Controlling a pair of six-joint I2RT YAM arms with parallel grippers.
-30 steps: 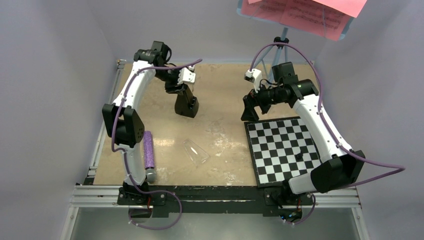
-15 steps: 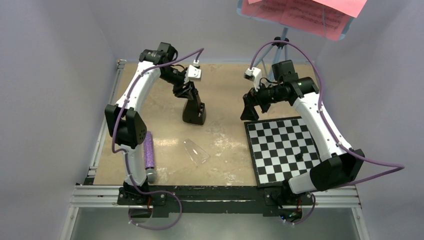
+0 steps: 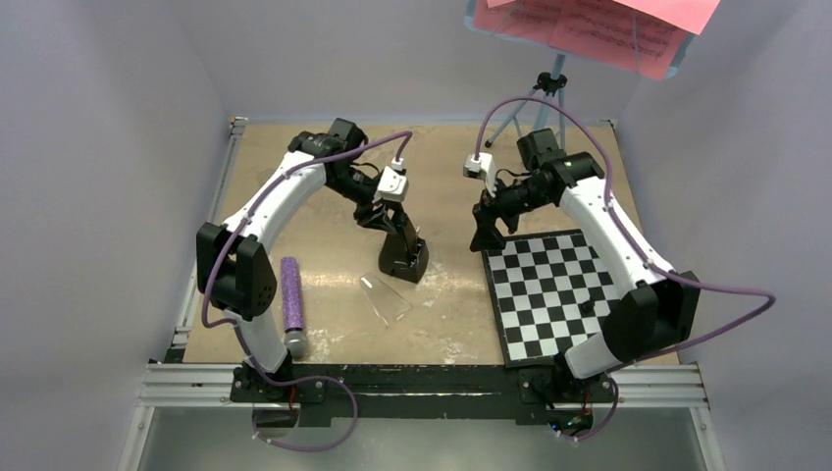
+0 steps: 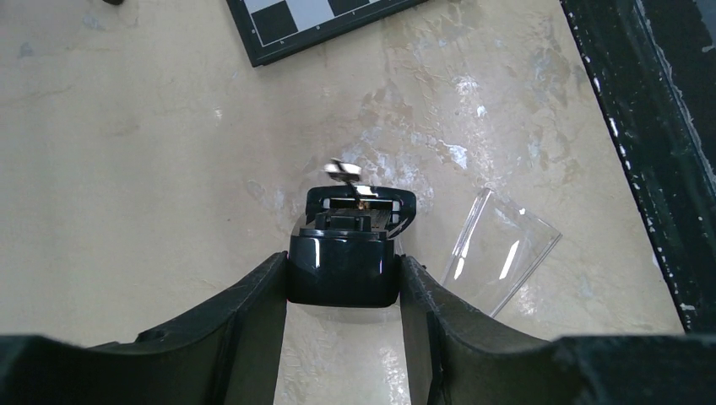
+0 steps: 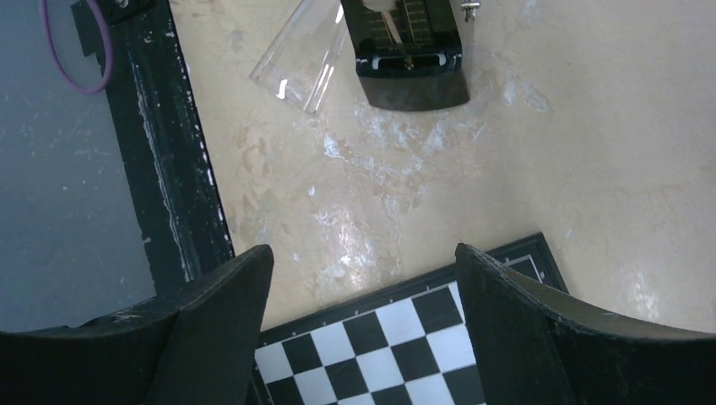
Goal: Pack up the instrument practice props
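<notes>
Left arm (image 3: 285,196) has swung in from 11 o'clock on the desk (image 3: 442,177) toward the centre, bringing the metronome (image 3: 404,257) with it. Left jaws clamp the metronome's black body on both sides. It is tilted, base low at the desk surface; cannot tell if it touches. Clear cover (image 3: 385,297) lies flat and separate, just beside the metronome at its 7 o'clock. Right arm (image 3: 608,216) has edged leftward. Right jaws stand wide apart, holding nothing, over the far left corner of the checkered board (image 3: 554,289), at 3 o'clock of the metronome. Music stand (image 3: 552,83) upright beyond the desk at 1 o'clock, pink pages (image 3: 589,29) on its shelf. Purple roll (image 3: 291,294) at 8 o'clock, near the left arm's base.
</notes>
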